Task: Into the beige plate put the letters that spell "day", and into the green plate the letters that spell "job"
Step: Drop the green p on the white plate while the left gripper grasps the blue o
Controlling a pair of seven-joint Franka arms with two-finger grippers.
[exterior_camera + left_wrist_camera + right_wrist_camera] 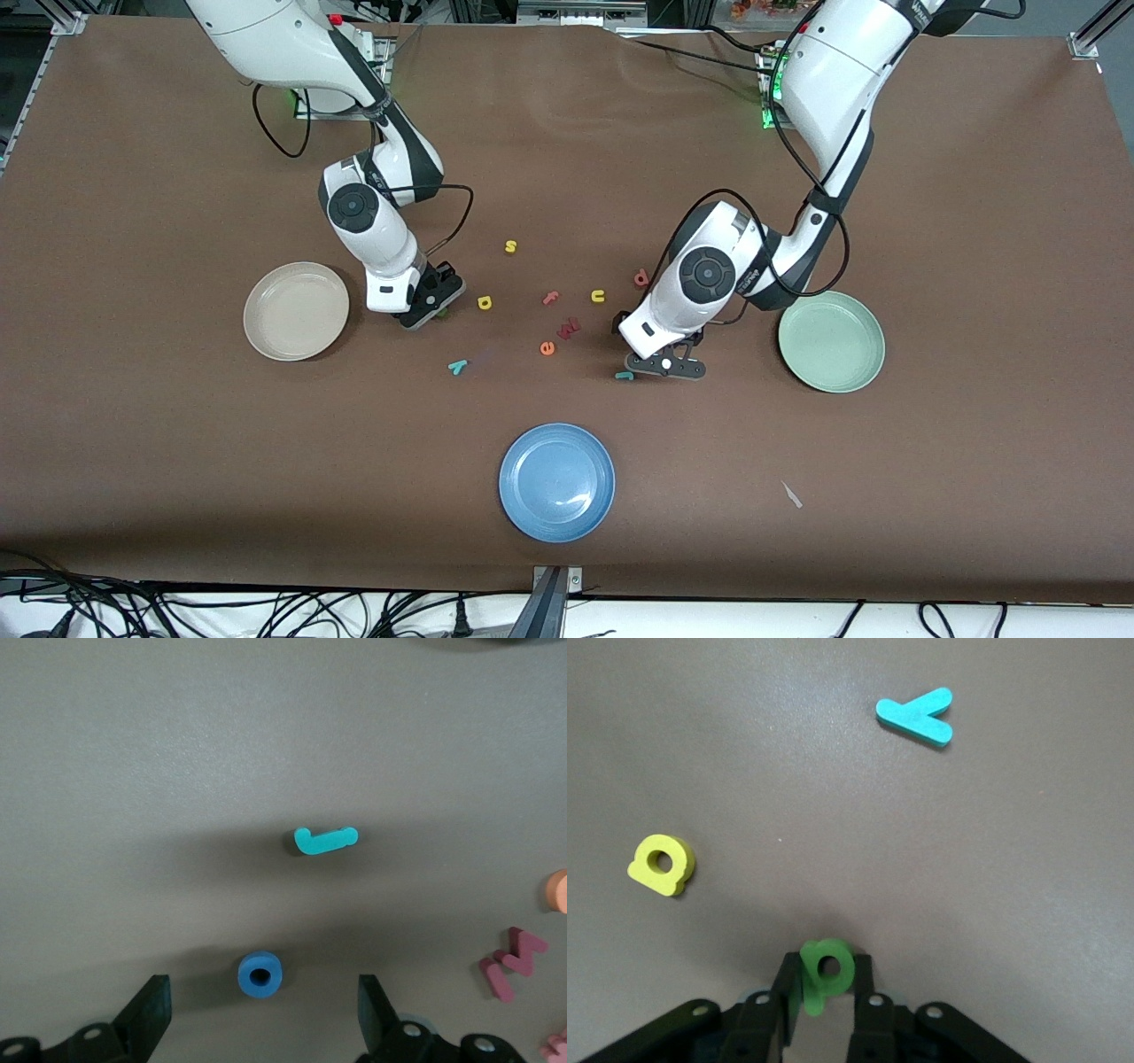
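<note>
Here the right gripper (pixel 824 979) pinches the green "d" (pixel 824 970); the left gripper (pixel 263 1014) straddles the blue "o" (pixel 260 974), jaws spread.

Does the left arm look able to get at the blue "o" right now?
Probably yes: the left gripper hangs open right over the blue "o", which lies bare between its fingers, apart from the teal "j".

The brown table (pixel 177 443) carries beige plate (pixel 296 311), green plate (pixel 831 341), blue plate (pixel 556 481) and scattered foam letters (pixel 558 330).
</note>
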